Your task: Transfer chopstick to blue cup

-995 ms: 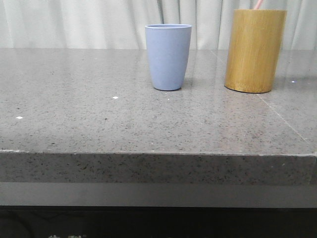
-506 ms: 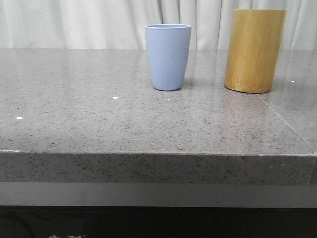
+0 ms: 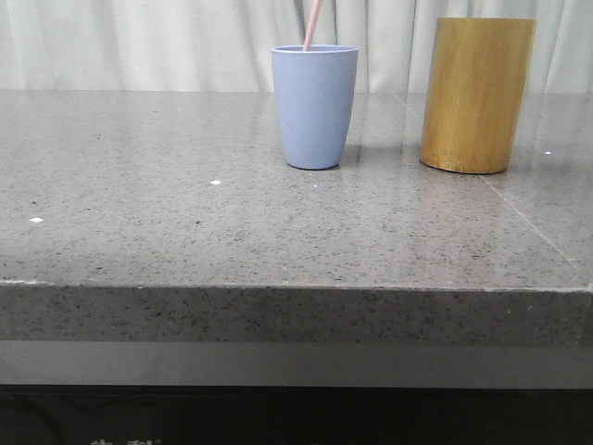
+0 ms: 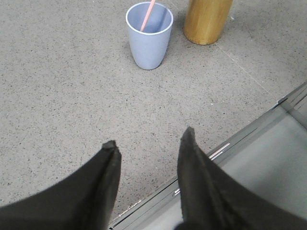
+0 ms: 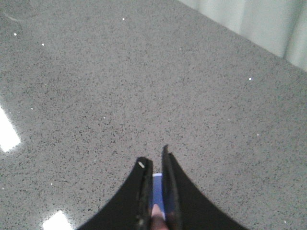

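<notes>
Your worktop [image 3: 185,213] is speckled grey stone, with curtain [image 3: 139,42] behind its far edge.
Toward that edge, right of centre, the round bamboo holder [image 3: 476,95] stands just beside the matte cup [image 3: 314,107]; nothing blocks it. The pink chopstick [image 3: 312,25] leans in the cup, pinched by your right gripper [image 5: 157,191]. Your left gripper [image 4: 148,143] gapes empty.

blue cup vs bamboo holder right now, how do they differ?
The blue cup is matte pale blue; the bamboo holder is yellow-brown. The blue cup is shorter and tapers to a narrower base; the bamboo holder is a taller, straight cylinder. A pink chopstick stands tilted in the blue cup; nothing shows above the bamboo holder's rim. Both stand upright on the grey stone table.
</notes>
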Robot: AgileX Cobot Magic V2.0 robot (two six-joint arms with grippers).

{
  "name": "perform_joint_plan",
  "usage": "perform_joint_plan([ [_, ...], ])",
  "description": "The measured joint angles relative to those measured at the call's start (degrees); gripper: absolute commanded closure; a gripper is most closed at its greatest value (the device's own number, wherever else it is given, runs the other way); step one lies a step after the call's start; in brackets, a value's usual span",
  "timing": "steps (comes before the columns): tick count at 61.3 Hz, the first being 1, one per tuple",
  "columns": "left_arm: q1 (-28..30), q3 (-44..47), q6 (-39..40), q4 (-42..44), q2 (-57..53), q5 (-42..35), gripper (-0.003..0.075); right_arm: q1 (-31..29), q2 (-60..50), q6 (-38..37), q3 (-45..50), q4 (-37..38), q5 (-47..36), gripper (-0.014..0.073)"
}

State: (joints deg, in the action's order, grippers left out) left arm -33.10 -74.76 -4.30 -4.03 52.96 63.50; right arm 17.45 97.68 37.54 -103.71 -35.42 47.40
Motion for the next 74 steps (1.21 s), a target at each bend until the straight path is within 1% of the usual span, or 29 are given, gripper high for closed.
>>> perform_joint_plan([
  [6,0.0,0.0,0.0,0.0,0.0,0.0,0.0438,0.0,1.94,0.0,0.15,0.0,0.0,0.0644],
  [10,0.0,0.0,0.0,0.0,0.0,0.0,0.0438,0.0,2.76,0.0,0.14,0.0,0.0,0.0606],
  [19,0.0,0.0,0.0,0.0,0.0,0.0,0.0438,0.0,3.83,0.0,0.14,0.0,0.0,0.0433],
  [22,0.0,0.0,0.0,0.0,0.0,0.0,0.0438,0.0,3.93,0.0,0.14,0.0,0.0,0.0351],
  [26,0.0,0.0,0.0,0.0,0.0,0.0,0.0438,0.0,3.96,0.0,0.14,0.0,0.0,0.0265],
  [30,0.0,0.0,0.0,0.0,0.0,0.0,0.0438,0.0,3.96,0.0,0.14,0.0,0.1,0.0224],
  [40,0.0,0.0,0.0,0.0,0.0,0.36,0.0438,0.0,3.57,0.0,-0.92,0.8,1.86,0.0218],
  [47,0.0,0.0,0.0,0.0,0.0,0.9,0.0438,0.0,0.7,-2.95,-1.77,4.47,3.4,0.0218],
  [57,0.0,0.0,0.0,0.0,0.0,0.88,0.0438,0.0,-6.83,-14.17,-2.11,13.9,7.18,0.022],
  [60,0.0,0.0,0.0,0.0,0.0,0.88,0.0438,0.0,-9.79,-18.79,-1.96,17.03,8.45,0.0223],
  [63,0.0,0.0,0.0,0.0,0.0,0.88,0.0438,0.0,-13.16,-21.72,-0.95,19.52,8.84,0.0223],
  [69,0.0,0.0,0.0,0.0,0.0,0.88,0.0438,0.0,-20.18,-26.59,3.96,22.78,8.93,0.0223],
  [74,0.0,0.0,0.0,0.0,0.0,0.88,0.0438,0.0,-26.9,-28.28,9.87,24.06,8.93,0.0223],
])
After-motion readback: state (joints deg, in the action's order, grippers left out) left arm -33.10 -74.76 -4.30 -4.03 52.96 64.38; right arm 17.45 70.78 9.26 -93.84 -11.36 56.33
